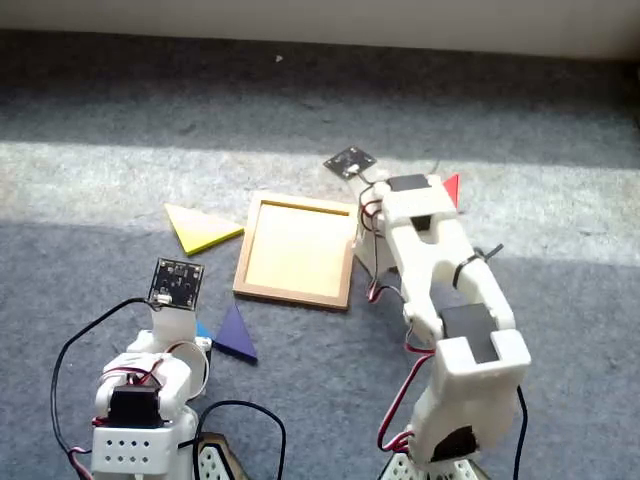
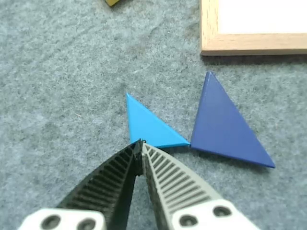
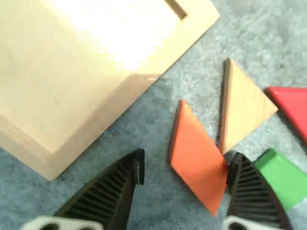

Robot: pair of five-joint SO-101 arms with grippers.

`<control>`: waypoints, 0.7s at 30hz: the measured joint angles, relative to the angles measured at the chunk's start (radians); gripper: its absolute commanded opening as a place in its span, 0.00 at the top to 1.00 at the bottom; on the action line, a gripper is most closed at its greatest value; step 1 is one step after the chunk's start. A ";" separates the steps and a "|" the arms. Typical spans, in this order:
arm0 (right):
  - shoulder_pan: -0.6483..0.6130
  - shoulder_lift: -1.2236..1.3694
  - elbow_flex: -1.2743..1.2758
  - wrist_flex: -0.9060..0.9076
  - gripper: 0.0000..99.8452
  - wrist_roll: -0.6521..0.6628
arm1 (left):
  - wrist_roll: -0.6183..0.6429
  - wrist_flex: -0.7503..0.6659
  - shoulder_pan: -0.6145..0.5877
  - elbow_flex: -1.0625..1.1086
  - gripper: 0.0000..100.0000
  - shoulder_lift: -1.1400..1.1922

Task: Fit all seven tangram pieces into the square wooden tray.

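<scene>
Grey felt covers the table [image 1: 520, 120]; the tray [image 1: 291, 297] sits empty mid-table. The right hand [image 3: 187, 160] gapes astride the orange piece [image 3: 196, 148] right of it, so pinching comes next, I'd say. The left hand [image 2: 140, 146], shut and empty, has its tips at the pale-blue triangle [image 2: 146, 125].

- The right arm [image 1: 440, 270] lies over the table [image 1: 560, 120] just beside the right side of the tray [image 1: 295, 250] and hides the pieces there. A tip of the red piece [image 1: 451, 188] pokes out toward the table's back edge.
- Toward the table's front edge, the left arm [image 1: 172, 322] covers most of the light blue triangle [image 1: 204, 329].
- In the left wrist view, the yellow piece [image 2: 112, 2] and the tray are cut off by the picture's edge.
- The left gripper [image 2: 140, 143], tips together, covers one corner of the light blue triangle. Whether it touches the triangle cannot be told.
- In the right wrist view, the red piece and the green piece [image 3: 283, 177] are cut off by the picture's edge. A finger [image 3: 249, 187] of the right gripper [image 3: 187, 160] hides part of the green one. The tray is blurred and cut off there.
</scene>
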 measured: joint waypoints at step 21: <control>0.104 0.107 -0.114 -0.009 0.98 0.114 | 0.000 0.000 0.000 0.000 0.99 0.000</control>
